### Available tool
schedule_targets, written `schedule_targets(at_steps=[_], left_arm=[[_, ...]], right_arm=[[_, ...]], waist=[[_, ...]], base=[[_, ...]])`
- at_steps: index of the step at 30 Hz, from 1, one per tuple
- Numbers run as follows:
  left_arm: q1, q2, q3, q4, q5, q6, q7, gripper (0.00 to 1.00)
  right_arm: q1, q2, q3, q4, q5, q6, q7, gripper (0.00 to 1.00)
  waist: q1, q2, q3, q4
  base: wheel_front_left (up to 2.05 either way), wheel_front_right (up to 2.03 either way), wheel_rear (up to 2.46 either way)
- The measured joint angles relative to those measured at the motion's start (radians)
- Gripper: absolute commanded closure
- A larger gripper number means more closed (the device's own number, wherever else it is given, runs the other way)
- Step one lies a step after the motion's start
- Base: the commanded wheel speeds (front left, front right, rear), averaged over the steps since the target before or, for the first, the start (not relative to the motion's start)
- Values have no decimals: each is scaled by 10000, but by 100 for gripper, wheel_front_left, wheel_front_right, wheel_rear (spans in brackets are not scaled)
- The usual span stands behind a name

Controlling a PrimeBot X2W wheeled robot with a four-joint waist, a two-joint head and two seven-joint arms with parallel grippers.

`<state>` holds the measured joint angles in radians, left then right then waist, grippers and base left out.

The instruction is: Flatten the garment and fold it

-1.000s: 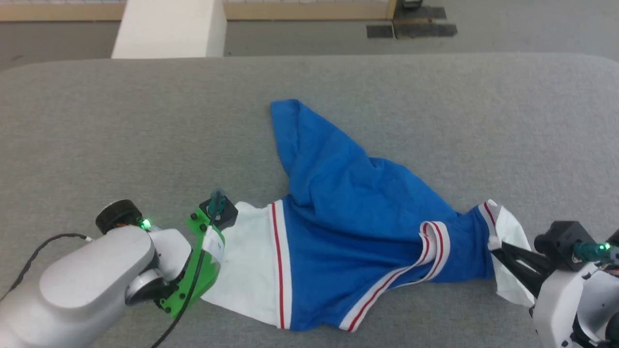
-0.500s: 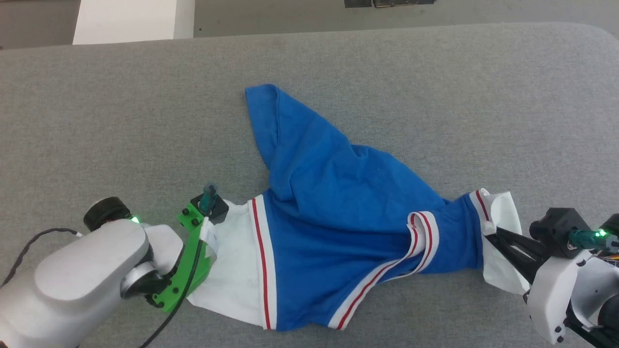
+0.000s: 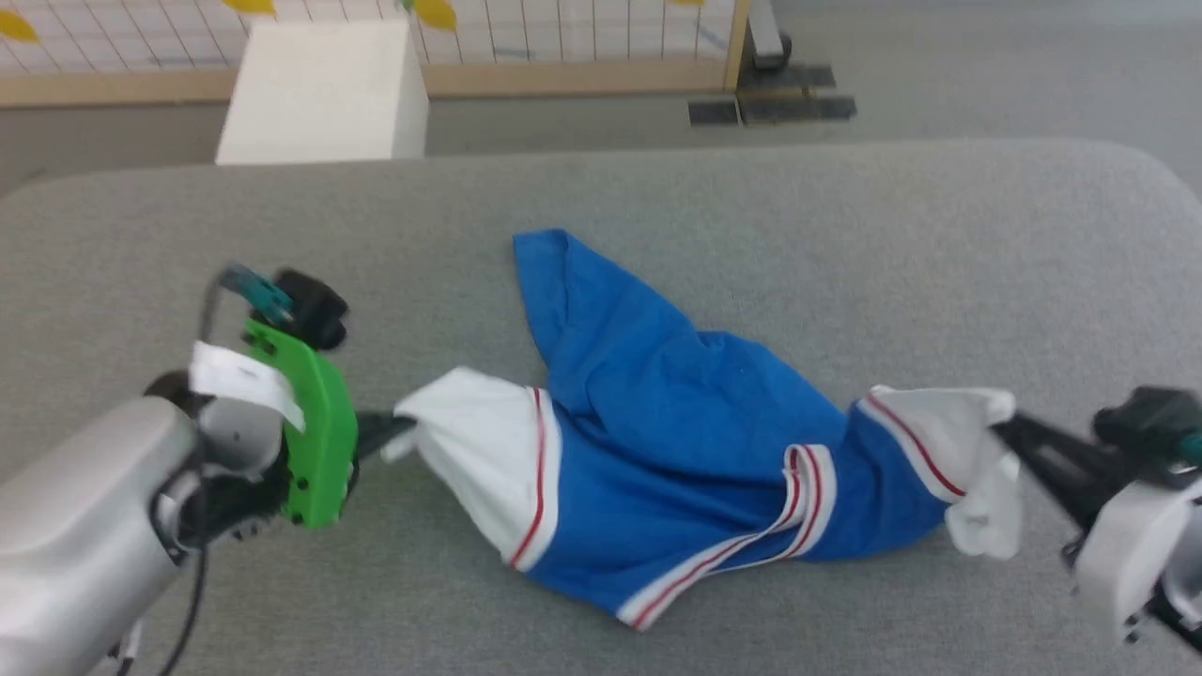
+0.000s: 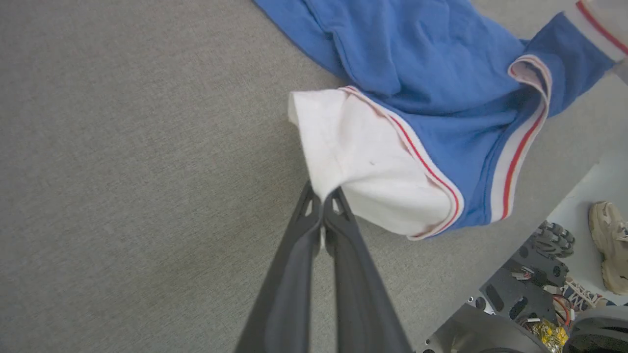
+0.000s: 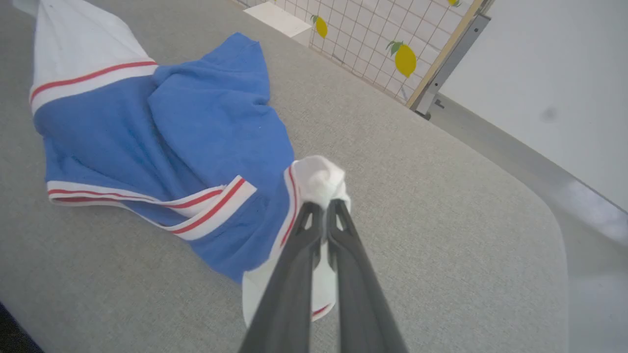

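The garment (image 3: pixel 676 422), a royal-blue jersey with white sleeves and red-and-white trim, lies crumpled on the grey table (image 3: pixel 845 244). My left gripper (image 3: pixel 394 432) is shut on the edge of its left white sleeve (image 3: pixel 479 441), which is pulled up into a peak; the left wrist view shows both fingers pinching that sleeve (image 4: pixel 353 162) at the gripper (image 4: pixel 323 201). My right gripper (image 3: pixel 1000 432) is shut on the bunched right white sleeve (image 3: pixel 958 422), lifted off the table. In the right wrist view the gripper (image 5: pixel 325 208) clamps the sleeve (image 5: pixel 319 179), and the garment (image 5: pixel 196 132) spreads beyond.
A white block (image 3: pixel 324 89) and a gridded screen with yellow lemon prints (image 3: pixel 582 38) stand on the floor beyond the table's far edge. The table's near edge shows in the left wrist view, with robot base parts (image 4: pixel 520 294) and a shoe (image 4: pixel 611 245) below it.
My left gripper has shut on the left sleeve and lifted it back to the left. The right gripper has raised its sleeve. The head camera has tilted up.
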<state>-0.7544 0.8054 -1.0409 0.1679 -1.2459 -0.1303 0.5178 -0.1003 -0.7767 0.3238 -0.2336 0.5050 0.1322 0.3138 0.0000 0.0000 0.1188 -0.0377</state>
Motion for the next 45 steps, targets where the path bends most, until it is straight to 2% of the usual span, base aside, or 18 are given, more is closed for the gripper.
schedule_targets(at_steps=[2, 4, 9, 12, 16, 19, 24, 32, 36, 45], left_arm=[[-5, 102, 351, -173, -357, 4, -244, 100], [-55, 128, 777, -251, -493, 194, -677, 100], [-729, 27, 1540, -40, -117, 589, -1921, 100], [-1371, -268, 1724, 395, 560, 813, -2525, 100], [-2482, -968, 1977, 1135, 1195, 1141, -3122, 100], [-3591, -1448, 2209, 1703, 1783, 1331, -3651, 100], [-5530, -2130, 2512, 2688, 2679, 1624, -4451, 100], [-8792, -2508, 2838, 4418, 4065, 1931, -5428, 100], [-10089, -2771, 3007, 5055, 4251, 1931, -5835, 100], [-11648, -3442, 3279, 6042, 4420, 1833, -6272, 100]], right_arm=[[-14, -128, -357, -25, -12, 0, -127, 100], [-76, -222, -650, -77, 65, 0, -253, 100], [-982, -253, -984, -132, 151, 0, -460, 100], [-1942, -219, -1005, 194, 349, 0, -688, 100], [-3658, -203, -836, 934, 347, 0, -955, 100], [-5196, -125, -633, 1668, 297, 0, -1141, 100], [-8033, 410, -349, 3379, -140, 0, -1641, 100], [-12080, 1246, 128, 5912, -1613, 0, -2535, 100], [-13821, 1578, 31, 6953, -2249, 0, -3087, 100], [-16554, 1697, 21, 9008, -3022, 0, -4111, 100]], waist=[[0, 0, -229, 69], [0, 0, -449, 155], [-1, 0, -747, 388], [-1, 0, -747, 497], [0, 0, -486, 574], [-1, 0, -151, 593], [0, 0, 660, 577], [2, 0, 2238, 428], [2, 0, 3017, 302], [2, 0, 4373, 38]], base=[[0, 0, 0], [0, 0, 0], [0, 0, 0], [0, 0, 0], [0, 0, 0], [0, 0, 0], [0, 0, 0], [0, 0, 0], [0, 0, 0], [0, 0, 0]])
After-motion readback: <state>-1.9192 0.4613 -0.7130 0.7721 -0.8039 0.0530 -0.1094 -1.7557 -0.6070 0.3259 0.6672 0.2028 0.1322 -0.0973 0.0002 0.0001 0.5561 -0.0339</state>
